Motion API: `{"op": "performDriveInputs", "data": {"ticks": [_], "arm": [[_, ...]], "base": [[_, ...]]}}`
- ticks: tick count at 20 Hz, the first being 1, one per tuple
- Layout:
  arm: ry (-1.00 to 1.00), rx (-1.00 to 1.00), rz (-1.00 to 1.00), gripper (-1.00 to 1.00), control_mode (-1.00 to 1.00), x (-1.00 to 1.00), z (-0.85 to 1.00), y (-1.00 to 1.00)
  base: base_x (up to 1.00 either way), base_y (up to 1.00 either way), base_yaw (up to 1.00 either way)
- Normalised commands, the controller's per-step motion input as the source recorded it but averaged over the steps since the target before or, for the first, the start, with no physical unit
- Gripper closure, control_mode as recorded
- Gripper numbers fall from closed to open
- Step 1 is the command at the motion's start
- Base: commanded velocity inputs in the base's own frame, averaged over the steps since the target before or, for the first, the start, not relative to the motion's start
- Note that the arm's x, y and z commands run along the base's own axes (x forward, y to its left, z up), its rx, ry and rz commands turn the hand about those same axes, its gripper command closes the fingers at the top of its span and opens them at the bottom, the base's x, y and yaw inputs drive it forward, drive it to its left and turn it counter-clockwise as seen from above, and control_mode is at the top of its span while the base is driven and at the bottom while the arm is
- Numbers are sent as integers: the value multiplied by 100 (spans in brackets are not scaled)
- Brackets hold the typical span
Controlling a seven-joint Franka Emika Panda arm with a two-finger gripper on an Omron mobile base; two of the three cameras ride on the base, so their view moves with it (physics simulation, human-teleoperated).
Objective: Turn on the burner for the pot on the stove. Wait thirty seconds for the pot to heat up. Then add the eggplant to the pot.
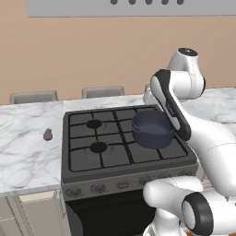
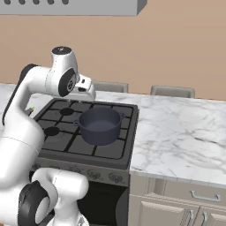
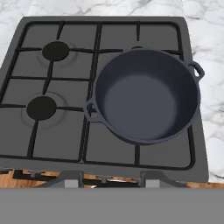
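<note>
you have open air above the stove: its left half is bare grate, two uncovered burners at nine and ten o'clock in the hand view. the pot blocks the right half, rim up, mouth open from above. the marble counter at nine o'clock of the stove carries just the eggplant, well apart from the pot.

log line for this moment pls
pot: empty, on stove right side | eggplant: on counter left of stove | claw: open, empty, above stove
</note>
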Motion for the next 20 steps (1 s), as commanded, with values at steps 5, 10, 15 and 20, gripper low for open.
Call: {"op": "performDriveInputs", "data": {"ticks": [5,10,15,20], "arm": [[-4,1,-2,-100,-100,-28,-1,-14],[7,0,-1,-100,-100,-38,-26,-13],[10,0,0,-100,-100,-16,-23,-1],[21,0,0,-100,-100,-10,-23,-19]], "base": [[0,0,0],[0,0,0],[0,0,0],[0,0,0]]}}
